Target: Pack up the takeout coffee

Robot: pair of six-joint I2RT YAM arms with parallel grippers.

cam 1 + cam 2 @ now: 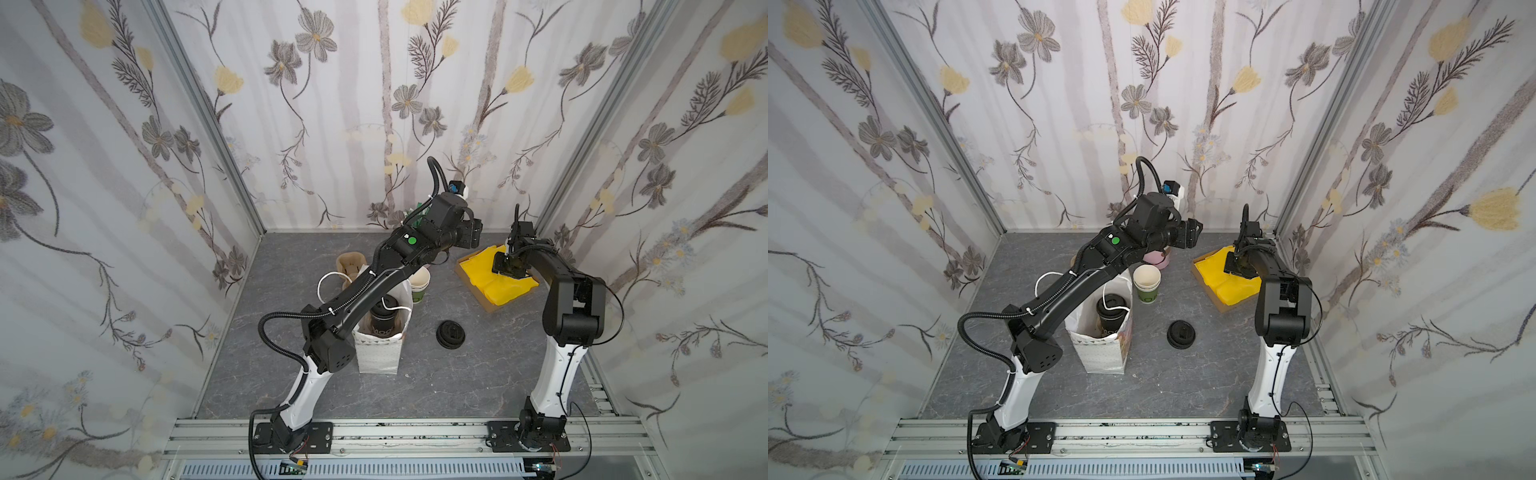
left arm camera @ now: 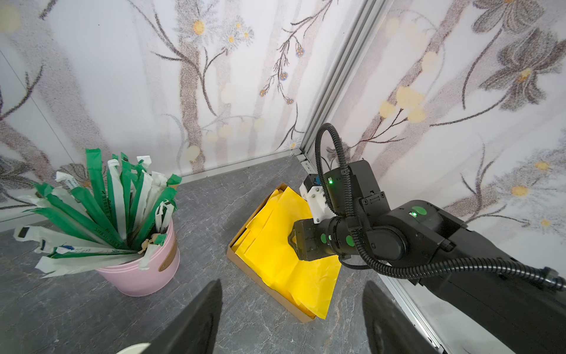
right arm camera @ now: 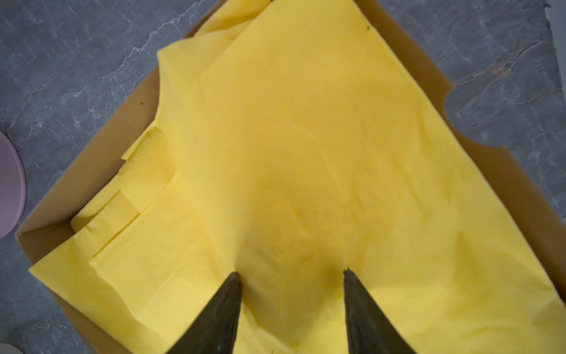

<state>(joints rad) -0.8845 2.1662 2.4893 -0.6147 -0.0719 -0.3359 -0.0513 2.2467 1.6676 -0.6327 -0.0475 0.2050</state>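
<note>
The takeout coffee [image 1: 382,316] [image 1: 1112,309], a dark cup under a black domed lid, stands upright inside the white handled bag [image 1: 376,357] [image 1: 1104,353]; the left arm crosses over part of it. My left gripper [image 1: 473,232] [image 2: 294,306] hangs open and empty high above the back of the table, far from the bag. At the back right, my right gripper [image 1: 509,270] [image 3: 291,275] is open, its fingertips [image 3: 234,277] pressing down on the top sheet of the yellow napkins [image 3: 306,138] in a cardboard box [image 1: 471,286].
A stack of lidless paper cups [image 1: 419,284] [image 1: 1147,284] stands just right of the bag. Loose black lids [image 1: 450,333] [image 1: 1181,333] lie mid-table. A pink bucket [image 2: 144,266] of wrapped straws sits at the back, and a cardboard cup carrier [image 1: 351,266] behind the bag.
</note>
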